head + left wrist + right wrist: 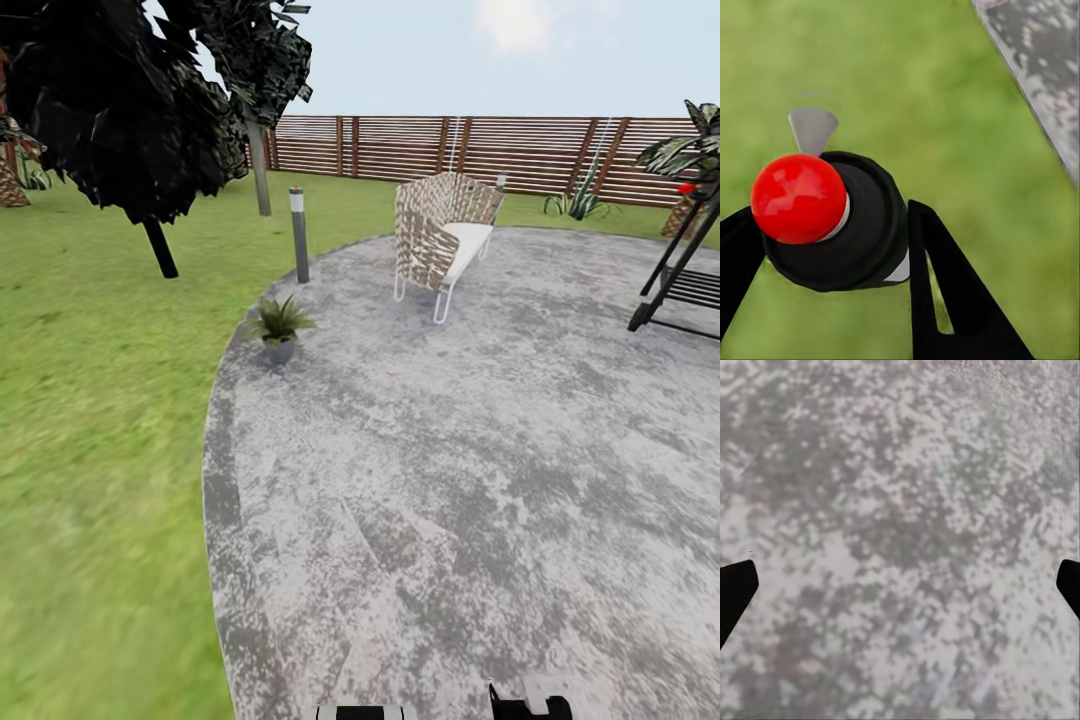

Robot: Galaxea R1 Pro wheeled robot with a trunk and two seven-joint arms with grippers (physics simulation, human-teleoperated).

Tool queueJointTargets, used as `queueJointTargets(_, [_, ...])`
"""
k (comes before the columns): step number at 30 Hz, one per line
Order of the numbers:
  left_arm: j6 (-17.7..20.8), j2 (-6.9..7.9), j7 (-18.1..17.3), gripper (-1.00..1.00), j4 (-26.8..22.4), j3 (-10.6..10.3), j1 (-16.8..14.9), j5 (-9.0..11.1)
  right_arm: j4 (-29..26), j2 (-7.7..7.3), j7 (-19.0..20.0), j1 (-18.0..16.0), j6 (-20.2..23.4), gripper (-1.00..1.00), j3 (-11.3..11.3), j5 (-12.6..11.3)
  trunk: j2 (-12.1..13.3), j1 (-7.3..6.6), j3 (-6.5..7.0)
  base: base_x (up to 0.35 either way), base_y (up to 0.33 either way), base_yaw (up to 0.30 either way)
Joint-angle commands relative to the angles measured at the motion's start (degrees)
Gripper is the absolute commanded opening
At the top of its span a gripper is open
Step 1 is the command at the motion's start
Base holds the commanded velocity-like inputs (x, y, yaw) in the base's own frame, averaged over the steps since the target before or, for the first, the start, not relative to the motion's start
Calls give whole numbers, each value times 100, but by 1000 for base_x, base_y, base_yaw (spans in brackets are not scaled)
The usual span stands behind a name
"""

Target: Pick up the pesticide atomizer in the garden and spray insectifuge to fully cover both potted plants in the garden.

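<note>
**Atomizer gripped over the lawn, one plant ahead**

Head view: a potted plant (278,330) stands at the patio's (480,450) left edge, just beside the lawn (90,420). A bollard lamp (298,233) rises behind it, and a wicker chair (440,240) sits farther back on the stone. A slat fence (480,150) closes the far side. A dark frame (680,275) is cut off at the right edge. Black and white robot parts barely show at the bottom edge; what they are is hard to tell.

Left wrist view: the left hand (832,247) is closed on the atomizer (847,225), seen end-on, its red cap (798,198) toward the camera. Blurred grass lies beneath, with patio in one corner.

Right wrist view: the right hand (900,592) is spread wide, fingertips (735,589) cut off at the edges, over mottled stone.
</note>
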Motion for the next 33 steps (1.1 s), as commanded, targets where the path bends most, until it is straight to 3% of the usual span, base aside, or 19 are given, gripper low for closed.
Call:
queueJointTargets(1, [-12,1,-34,-100,2,53,-3,-23,4,0,-38,-3,-11,100,48,-5,-1,2,-4,338,0,0])
queueJointTargets(33, [-12,1,-25,-100,2,51,-3,-24,-2,8,-73,-3,-11,100,22,-48,-1,2,-4,338,0,0])
